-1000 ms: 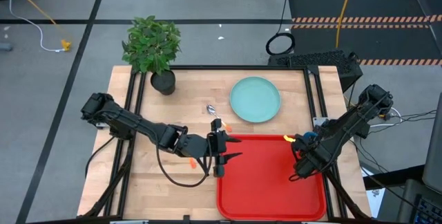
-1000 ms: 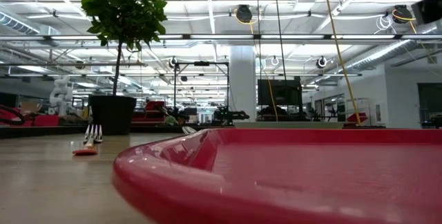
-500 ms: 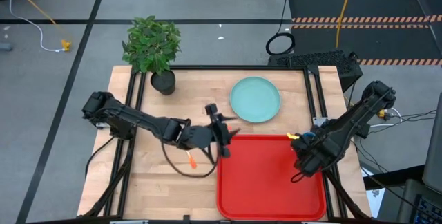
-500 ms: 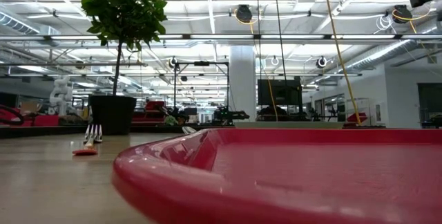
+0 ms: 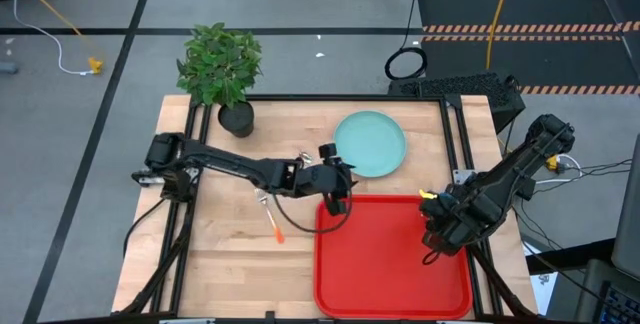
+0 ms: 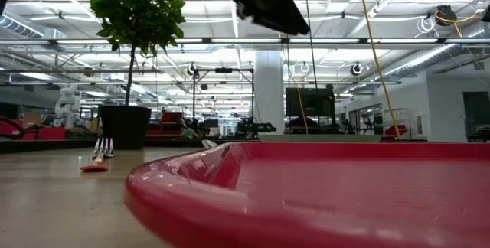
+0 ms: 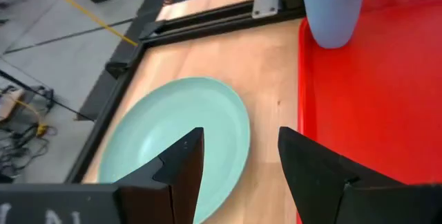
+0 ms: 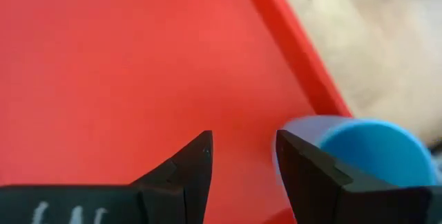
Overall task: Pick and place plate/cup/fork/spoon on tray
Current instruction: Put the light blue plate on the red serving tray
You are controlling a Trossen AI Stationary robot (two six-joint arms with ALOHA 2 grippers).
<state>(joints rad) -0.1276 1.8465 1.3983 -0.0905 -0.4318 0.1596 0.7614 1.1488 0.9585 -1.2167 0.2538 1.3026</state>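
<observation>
The mint-green plate [image 5: 370, 144] lies flat on the table behind the red tray [image 5: 395, 259]. My left gripper [image 7: 241, 148] is open and empty, above the plate's near edge [image 7: 207, 155], at the tray's far left corner [image 5: 335, 179]. The blue cup [image 7: 333, 10] stands upright on the tray's far right part. My right gripper [image 8: 243, 156] is open above the tray, with the cup [image 8: 366, 151] just beside one finger. The fork [image 5: 268, 214] lies on the table left of the tray. The spoon's bowl [image 5: 303, 156] shows beside my left arm, which hides its handle.
A potted plant [image 5: 222, 69] stands at the table's far left corner. The table's black frame rails [image 7: 200, 16] run behind the plate. In the low view the tray's rim [image 6: 176, 187] fills the foreground and the fork [image 6: 99, 156] lies to its left.
My left gripper has swung from the tray's left edge toward the table's far edge and right, turning until it faces the plate. The fork it had covered now lies in plain sight. My right gripper stays by the cup.
</observation>
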